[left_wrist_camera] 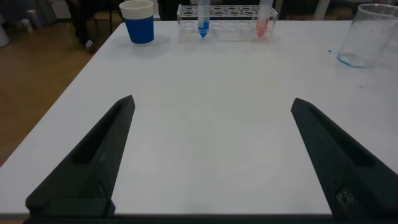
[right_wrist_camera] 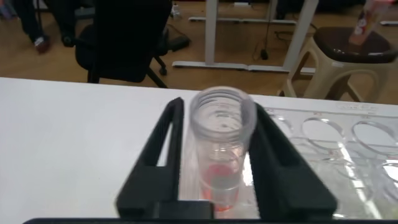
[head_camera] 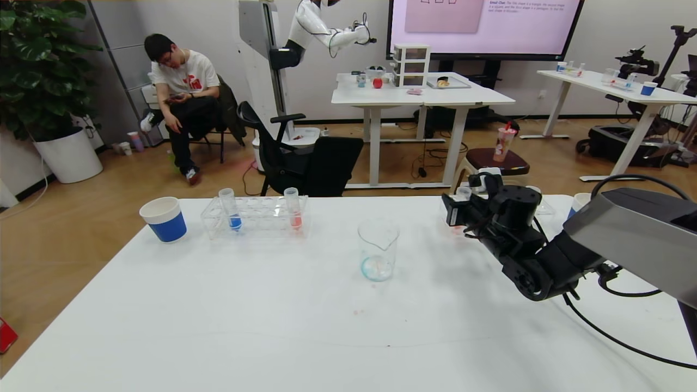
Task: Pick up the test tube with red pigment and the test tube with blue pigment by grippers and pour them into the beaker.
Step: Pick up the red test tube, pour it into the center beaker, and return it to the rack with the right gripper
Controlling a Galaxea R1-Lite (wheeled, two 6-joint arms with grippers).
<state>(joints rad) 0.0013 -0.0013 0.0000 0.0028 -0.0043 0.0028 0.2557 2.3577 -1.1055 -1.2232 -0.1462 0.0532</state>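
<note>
My right gripper is at the far right of the table, closing on a test tube with red pigment. The tube stands upright between the fingers, red liquid in its tip, at the edge of a clear rack. A second red tube and the test tube with blue pigment stand in another clear rack at the far left. The beaker stands mid-table with a bluish film at its bottom. My left gripper is open and empty over bare table near the front. It sees the blue tube, the red tube and the beaker.
A blue-and-white paper cup stands left of the left rack and shows in the left wrist view. Another cup stands behind my right arm. Beyond the table's far edge are a black office chair and a stool.
</note>
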